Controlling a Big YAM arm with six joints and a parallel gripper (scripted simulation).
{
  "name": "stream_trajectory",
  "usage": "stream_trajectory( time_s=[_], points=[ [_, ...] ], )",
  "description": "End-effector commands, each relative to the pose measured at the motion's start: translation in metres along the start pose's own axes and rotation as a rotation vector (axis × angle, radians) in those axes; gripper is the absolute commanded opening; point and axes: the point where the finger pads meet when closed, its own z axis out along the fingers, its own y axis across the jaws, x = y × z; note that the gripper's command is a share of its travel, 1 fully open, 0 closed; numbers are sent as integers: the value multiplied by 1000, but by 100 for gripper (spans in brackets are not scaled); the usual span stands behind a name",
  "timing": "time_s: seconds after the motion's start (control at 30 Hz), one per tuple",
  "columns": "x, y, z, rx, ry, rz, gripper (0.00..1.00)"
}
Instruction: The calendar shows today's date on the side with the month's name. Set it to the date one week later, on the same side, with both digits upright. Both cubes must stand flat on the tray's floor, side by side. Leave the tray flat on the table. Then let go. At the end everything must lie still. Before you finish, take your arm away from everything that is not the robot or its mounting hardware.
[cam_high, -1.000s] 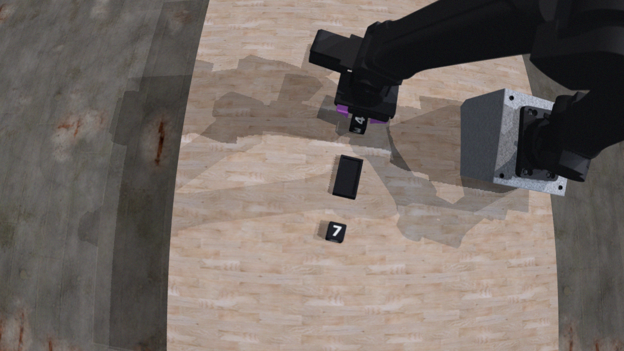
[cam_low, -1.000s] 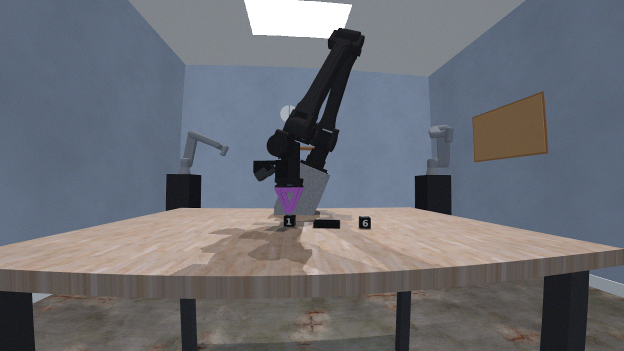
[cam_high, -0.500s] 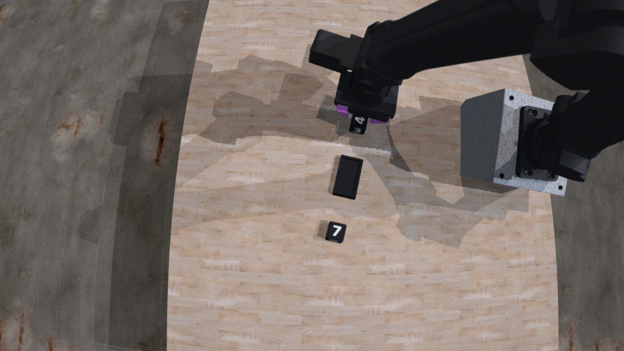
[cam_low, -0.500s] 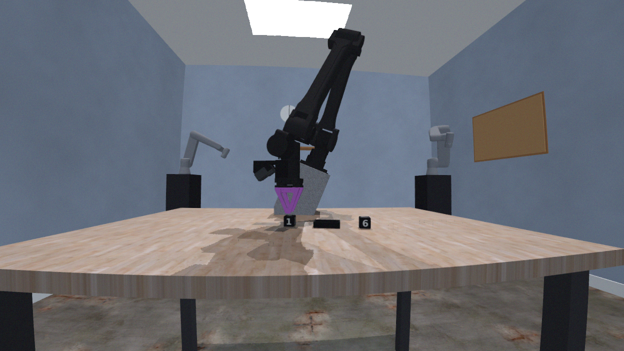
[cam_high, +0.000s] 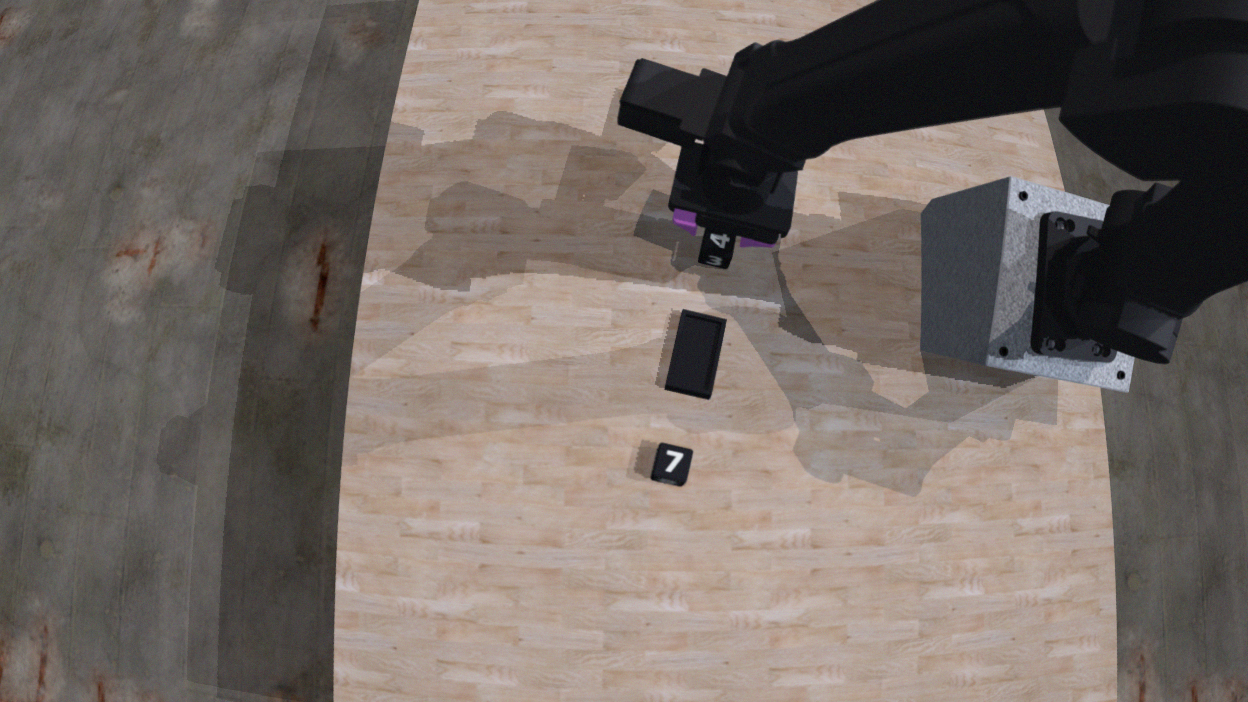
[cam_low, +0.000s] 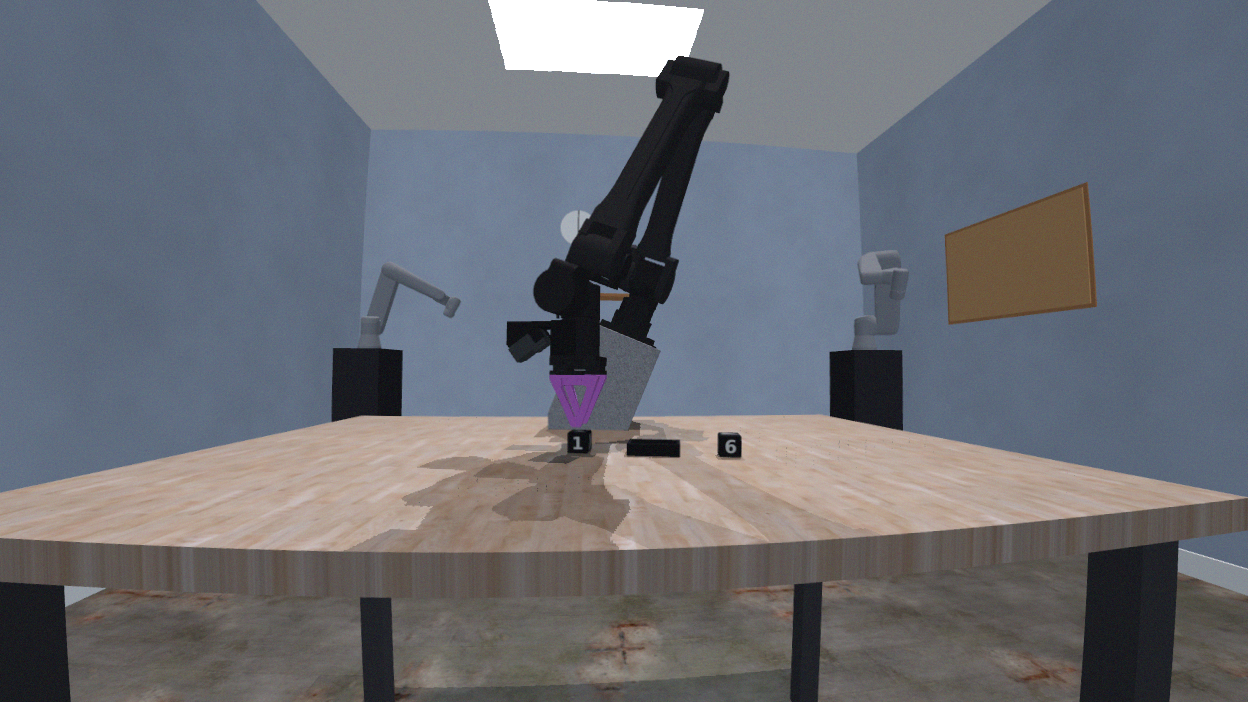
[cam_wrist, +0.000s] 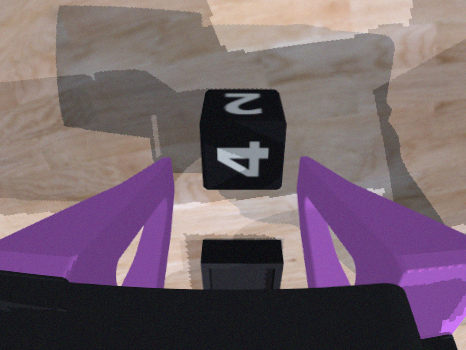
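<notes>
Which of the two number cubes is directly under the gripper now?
The cube with 4 on top, under the gripper; the other cube, showing 7, lies beyond the tray.

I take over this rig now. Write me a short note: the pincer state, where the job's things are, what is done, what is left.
Pincer: open, holds nothing, purple fingers on either side of the first cube without touching it.
First cube: on the table, 4 on top, outside the tray.
Tray: flat on the table, no cubes in it.
Second cube: on the table on the tray's other side, 7 on top.
Done: both cubes are out of the tray.
Left: grasp each cube, turn it to the needed digit, stand both in the tray side by side, release.
</notes>
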Motion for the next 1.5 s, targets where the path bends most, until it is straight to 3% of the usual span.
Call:
stream_trajectory(
  time_s=[0.0,1.47],
  points=[
    [4,-1,-1,-8,-1,3,45],
    [4,-4,-1,-7,-1,3,45]
  ],
)
